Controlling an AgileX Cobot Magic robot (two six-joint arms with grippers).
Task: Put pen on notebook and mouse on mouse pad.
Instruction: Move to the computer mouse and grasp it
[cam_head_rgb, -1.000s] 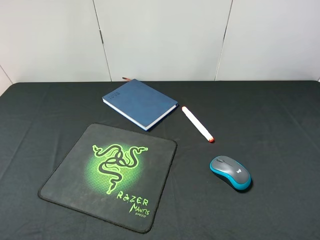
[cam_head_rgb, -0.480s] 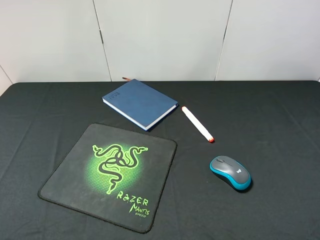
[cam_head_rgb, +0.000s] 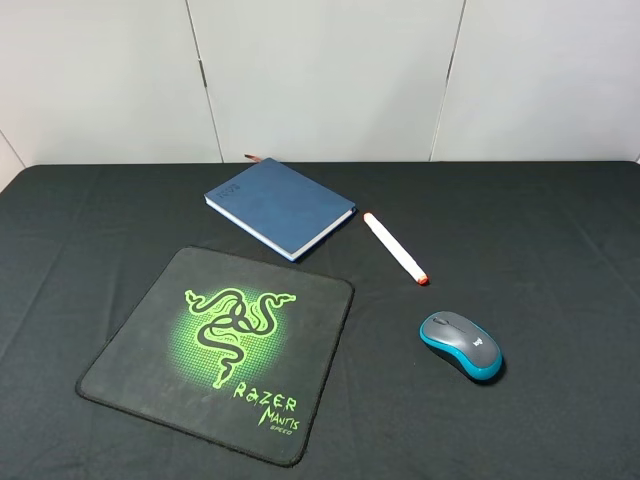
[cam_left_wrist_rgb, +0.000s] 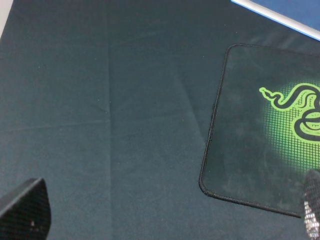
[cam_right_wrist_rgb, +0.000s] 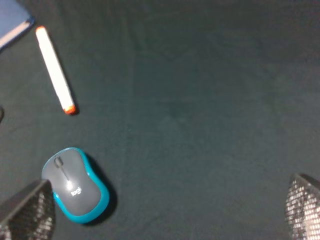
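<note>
The blue notebook (cam_head_rgb: 280, 207) lies closed at the back middle of the table. Just to its right the white pen (cam_head_rgb: 395, 248) lies diagonally, orange tip toward the front. The grey and teal mouse (cam_head_rgb: 461, 345) sits on the cloth at the front right. The black mouse pad (cam_head_rgb: 300, 330) with the green logo lies front left with nothing on it. Neither arm shows in the high view. My left gripper (cam_left_wrist_rgb: 170, 202) hangs open above the cloth beside the mouse pad (cam_left_wrist_rgb: 240, 150). My right gripper (cam_right_wrist_rgb: 165, 210) is open above the cloth, with the mouse (cam_right_wrist_rgb: 75, 184) near one finger and the pen (cam_right_wrist_rgb: 55, 70) beyond.
A black cloth (cam_head_rgb: 560, 260) covers the whole table. White wall panels (cam_head_rgb: 320, 80) stand behind its far edge. A corner of the notebook (cam_left_wrist_rgb: 295, 12) shows in the left wrist view.
</note>
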